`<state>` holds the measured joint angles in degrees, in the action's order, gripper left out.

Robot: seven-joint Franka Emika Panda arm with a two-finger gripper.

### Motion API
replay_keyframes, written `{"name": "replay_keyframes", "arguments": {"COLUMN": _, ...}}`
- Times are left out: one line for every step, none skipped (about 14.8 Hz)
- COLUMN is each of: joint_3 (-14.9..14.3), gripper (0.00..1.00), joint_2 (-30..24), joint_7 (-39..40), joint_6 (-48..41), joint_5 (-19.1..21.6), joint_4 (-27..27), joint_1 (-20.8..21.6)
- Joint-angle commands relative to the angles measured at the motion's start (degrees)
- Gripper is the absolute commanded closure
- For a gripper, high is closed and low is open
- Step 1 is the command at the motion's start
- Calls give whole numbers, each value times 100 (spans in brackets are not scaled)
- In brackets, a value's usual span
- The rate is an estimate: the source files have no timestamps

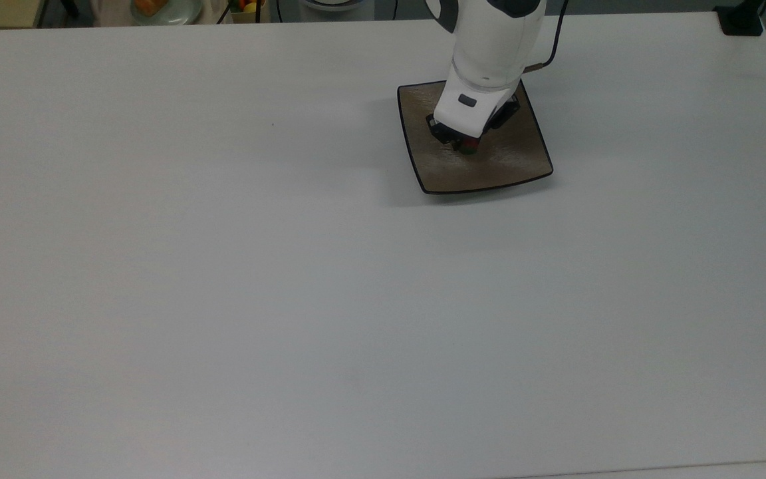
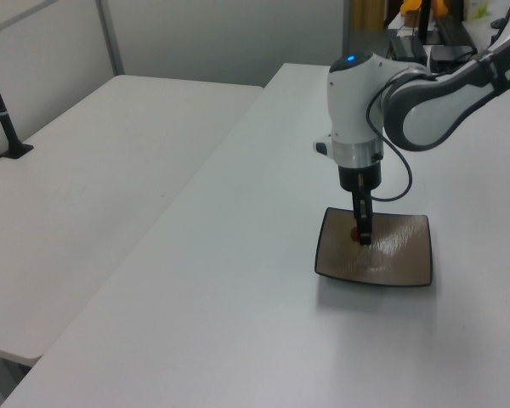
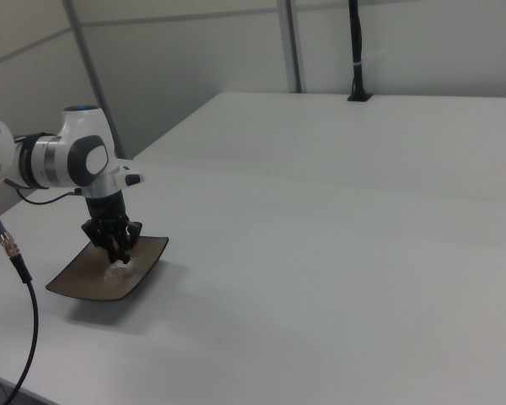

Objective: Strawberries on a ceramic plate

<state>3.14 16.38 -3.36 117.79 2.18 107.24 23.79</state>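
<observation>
a white robot arm (image 2: 357, 102) with rounded glossy shells and grey joint bands. a small blue light glows on its top joint. a thin black cable (image 2: 399, 183) loops beside the wrist. the black tool (image 2: 362, 231) at the end is narrow and dark.

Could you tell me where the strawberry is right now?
The strawberry is held in the gripper low over the middle of the ceramic plate, near the top view's upper right.
</observation>
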Motion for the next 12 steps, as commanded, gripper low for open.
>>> {"name": "replay_keyframes", "arguments": {"joint_3": -15, "gripper": 89, "joint_2": -3, "joint_7": 64, "joint_6": 156, "joint_5": 134, "joint_4": 95, "joint_1": 108}}
{"name": "replay_keyframes", "arguments": {"joint_3": -7, "gripper": 79, "joint_2": -3, "joint_7": 64, "joint_6": 148, "joint_5": 134, "joint_4": 104, "joint_1": 117}}
{"name": "replay_keyframes", "arguments": {"joint_3": 11, "gripper": 51, "joint_2": -3, "joint_7": 64, "joint_6": 113, "joint_5": 134, "joint_4": 95, "joint_1": 117}}
{"name": "replay_keyframes", "arguments": {"joint_3": 20, "gripper": 13, "joint_2": -12, "joint_7": 64, "joint_6": 95, "joint_5": 134, "joint_4": 95, "joint_1": 108}}
{"name": "replay_keyframes", "arguments": {"joint_3": 29, "gripper": 0, "joint_2": -20, "joint_7": 64, "joint_6": 69, "joint_5": 125, "joint_4": 77, "joint_1": 117}}
{"name": "replay_keyframes", "arguments": {"joint_3": 55, "gripper": 0, "joint_2": -47, "joint_7": 64, "joint_6": 51, "joint_5": 125, "joint_4": 60, "joint_1": 134}}
{"name": "replay_keyframes", "arguments": {"joint_3": 64, "gripper": 0, "joint_2": -82, "joint_7": 46, "joint_6": -19, "joint_5": 125, "joint_4": 42, "joint_1": 134}}
{"name": "replay_keyframes", "arguments": {"joint_3": 64, "gripper": 0, "joint_2": -108, "joint_7": 11, "joint_6": -89, "joint_5": 108, "joint_4": 16, "joint_1": 134}}
{"name": "replay_keyframes", "arguments": {"joint_3": 64, "gripper": 0, "joint_2": -204, "joint_7": -93, "joint_6": -151, "joint_5": 64, "joint_4": -132, "joint_1": 126}}
{"name": "replay_keyframes", "arguments": {"joint_3": 64, "gripper": 0, "joint_2": -283, "joint_7": -181, "joint_6": -247, "joint_5": 38, "joint_4": -203, "joint_1": 108}}
{"name": "replay_keyframes", "arguments": {"joint_3": 64, "gripper": 0, "joint_2": -371, "joint_7": -234, "joint_6": -361, "joint_5": 20, "joint_4": -308, "joint_1": 82}}
{"name": "replay_keyframes", "arguments": {"joint_3": 55, "gripper": 0, "joint_2": -450, "joint_7": -261, "joint_6": -545, "joint_5": -15, "joint_4": -405, "joint_1": 64}}
